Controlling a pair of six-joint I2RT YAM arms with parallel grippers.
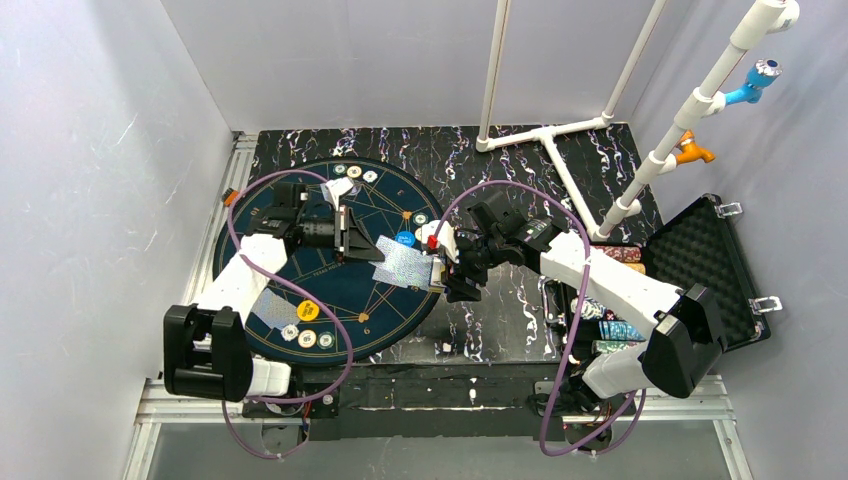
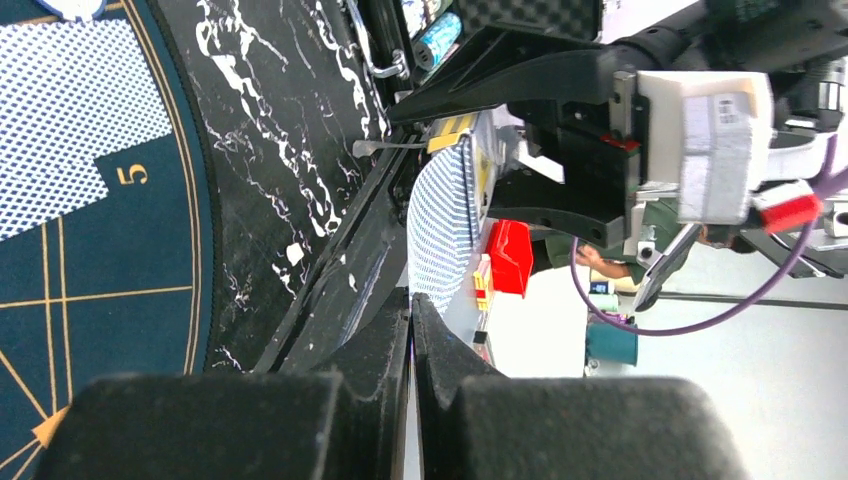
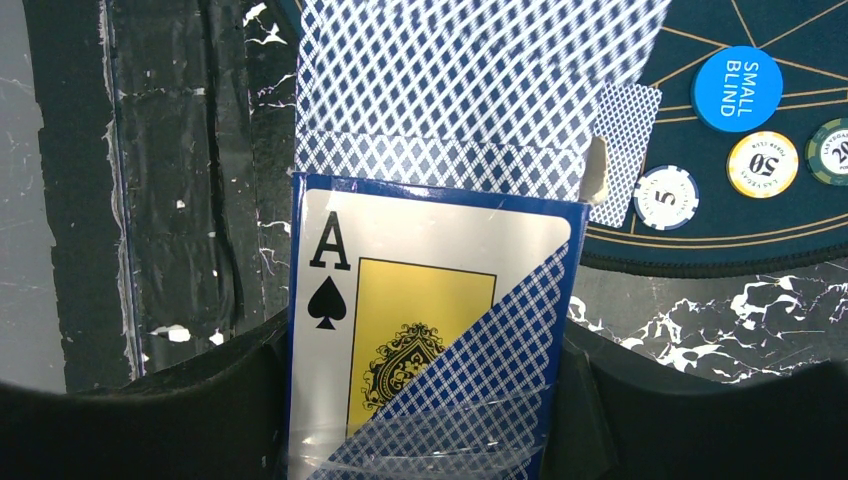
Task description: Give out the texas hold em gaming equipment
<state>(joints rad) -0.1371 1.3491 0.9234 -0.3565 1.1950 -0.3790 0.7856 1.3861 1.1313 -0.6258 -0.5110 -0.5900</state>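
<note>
Right gripper (image 1: 448, 270) is clamped on the card box (image 3: 400, 300), one finger on each long side, ace of spades side up toward its wrist cam. A fan of playing cards (image 3: 470, 80) sticks out of the box's open end, straight out past the right fingertips.

Left gripper (image 2: 412, 305) sits on the far side of that fan. Its jaws are squeezed together, and it looks like they're pinching the edge of the cards, which bow out in a curve between the two grippers. So the cards basically bridge from one set of jaws to the other, just above the edge of the dark blue mat (image 1: 385, 300).

Beyond the right jaws and off to one side, on the mat:
- two overlapping cards (image 3: 620, 150) lying flat
- a white "5" chip (image 3: 665, 196) just beside those cards
- a yellow "50" chip (image 3: 762, 163) next to the 5
- the blue SMALL BLIND disc (image 3: 737, 88) near the 50

Back behind the left jaws, near that arm's base, there's a yellow disc (image 1: 308, 310) with a short row of chips (image 1: 308, 338) beside it. The black case (image 1: 710, 260) lies open well behind the right gripper.
</note>
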